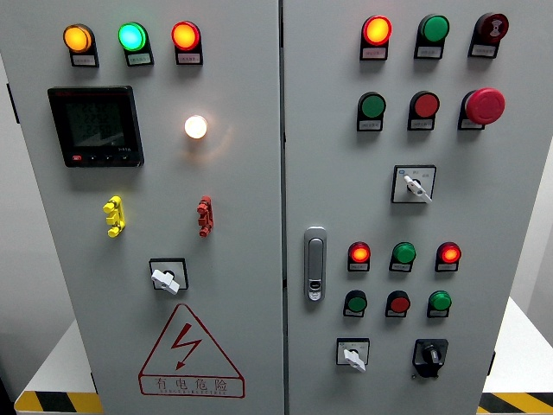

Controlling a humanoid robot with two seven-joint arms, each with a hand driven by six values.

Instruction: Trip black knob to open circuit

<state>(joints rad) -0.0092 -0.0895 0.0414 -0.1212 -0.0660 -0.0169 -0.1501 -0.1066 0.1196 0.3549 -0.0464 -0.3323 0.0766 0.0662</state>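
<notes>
The grey steel control cabinet [259,173] filled the head view, split by a vertical seam into two doors, and neither robot hand showed anywhere, so whether their fingers were spread or curled could not be told.

The landmark was the chrome door latch [315,264] on the right door, just beside the seam. The small black rotary knob [429,355], the thing to be tripped, sat on its black square base well to the right of that latch and lower, near the bottom of the door. Its pointer seemed to stand roughly upright, though it was too small to be sure.

Left of the knob, below and slightly right of the latch, was a white-handled selector switch [352,354], its lever tilted. Above the knob ran a row of small dark-rimmed push buttons [398,303] and, higher, a row of lit indicator lamps [403,254]; the controls seemed grouped so each sat beneath its signals. The red mushroom-shaped emergency button [484,105] stood far above and right of the latch.

The task looked not yet begun; a hand would need to reach low and right.
</notes>
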